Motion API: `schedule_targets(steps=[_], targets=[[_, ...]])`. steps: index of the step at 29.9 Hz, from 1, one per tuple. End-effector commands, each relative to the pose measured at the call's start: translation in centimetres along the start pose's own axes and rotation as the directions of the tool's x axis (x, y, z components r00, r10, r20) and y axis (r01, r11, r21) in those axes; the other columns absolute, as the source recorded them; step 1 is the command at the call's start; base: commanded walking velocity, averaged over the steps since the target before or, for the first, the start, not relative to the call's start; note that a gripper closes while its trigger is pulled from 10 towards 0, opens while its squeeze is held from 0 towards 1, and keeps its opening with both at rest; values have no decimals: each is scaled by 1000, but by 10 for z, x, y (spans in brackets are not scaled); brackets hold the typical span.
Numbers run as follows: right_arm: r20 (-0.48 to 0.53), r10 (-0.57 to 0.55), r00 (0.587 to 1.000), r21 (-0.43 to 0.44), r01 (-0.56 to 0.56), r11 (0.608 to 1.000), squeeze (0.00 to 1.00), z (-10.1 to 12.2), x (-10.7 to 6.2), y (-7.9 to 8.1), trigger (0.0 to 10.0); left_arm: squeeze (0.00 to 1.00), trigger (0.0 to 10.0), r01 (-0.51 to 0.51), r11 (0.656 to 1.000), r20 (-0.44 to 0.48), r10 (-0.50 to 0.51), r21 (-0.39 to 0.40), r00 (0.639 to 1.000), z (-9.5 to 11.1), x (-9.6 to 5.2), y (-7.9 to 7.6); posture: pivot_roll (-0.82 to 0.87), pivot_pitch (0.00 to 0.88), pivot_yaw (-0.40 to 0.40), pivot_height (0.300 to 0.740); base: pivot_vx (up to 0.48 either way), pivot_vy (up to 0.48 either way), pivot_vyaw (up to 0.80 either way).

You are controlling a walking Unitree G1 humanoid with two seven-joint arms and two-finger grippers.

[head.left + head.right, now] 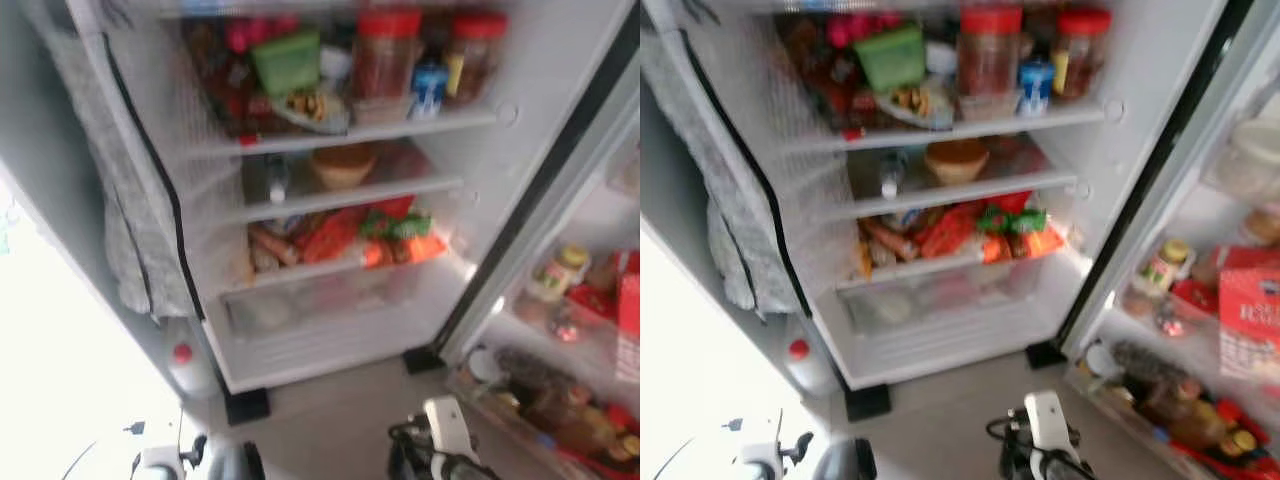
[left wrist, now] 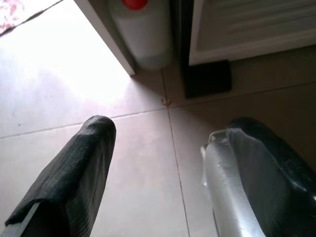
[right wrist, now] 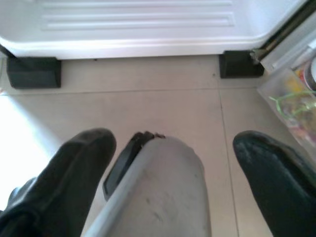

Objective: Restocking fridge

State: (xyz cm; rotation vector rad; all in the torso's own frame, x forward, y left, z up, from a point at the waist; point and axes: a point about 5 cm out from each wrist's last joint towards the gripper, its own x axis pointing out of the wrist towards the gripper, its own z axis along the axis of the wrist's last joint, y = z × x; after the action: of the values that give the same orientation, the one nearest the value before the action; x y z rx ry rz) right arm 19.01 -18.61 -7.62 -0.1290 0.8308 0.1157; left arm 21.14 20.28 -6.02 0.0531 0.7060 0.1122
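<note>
Left eye view: open fridge ahead, door swung to the right, racks stocked with jars and bottles. Top shelf holds a green container, two red-lidded jars and a small blue-and-white bottle. Middle shelf has a tan bowl. Below it, a pile of red, orange and green packets; clear crisper drawer at the bottom. White jug with red cap stands on the floor just left of the fridge base, near a quilted cloth hanging there.

Both arms low at the frame bottom, well short of the shelves. Left gripper over bare tile floor, fingers spread apart, nothing between them. Right gripper also spread wide, pointed at the floor before the fridge base, grasping nothing; a silver part of the arm sits between the fingers in the right wrist view.
</note>
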Motion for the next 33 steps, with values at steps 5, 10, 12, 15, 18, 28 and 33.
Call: schedule_targets(steps=[5,10,12,15,18,28,33], targets=[[-188,36,981,41,-29,999,0,-48,-13,11,10000,0,10000,-11,1000,-4,12,26,1000,-3,-2,6,-30,60,51,618,0,0,0],[-191,40,981,41,-33,999,0,-48,-13,11,10000,0,10000,-8,999,-10,8,32,1000,-5,-2,5,-31,62,51,646,0,0,0],[-190,41,981,44,-34,998,0,-48,-13,12,10000,0,10000,-9,1000,-15,9,28,1000,-6,-2,5,-28,65,51,660,0,0,0],[-188,46,981,47,-38,998,0,-48,-13,12,10000,0,10000,-11,1000,-13,11,28,1000,-6,-2,5,-28,65,51,680,0,0,0],[-192,43,980,45,-35,998,0,-48,-13,12,10000,0,10000,-16,1000,-15,16,22,1000,-6,-2,7,-28,65,51,695,0,0,0],[-191,39,981,47,-30,998,0,-48,-13,11,10000,0,10000,-8,1000,0,8,-15,1000,-3,-1,6,-26,66,51,695,-192,0,0],[-185,37,982,49,-28,998,0,-47,-13,11,10000,0,10000,-5,1000,7,5,-22,1000,-2,-1,5,-25,66,51,695,-409,0,0]])
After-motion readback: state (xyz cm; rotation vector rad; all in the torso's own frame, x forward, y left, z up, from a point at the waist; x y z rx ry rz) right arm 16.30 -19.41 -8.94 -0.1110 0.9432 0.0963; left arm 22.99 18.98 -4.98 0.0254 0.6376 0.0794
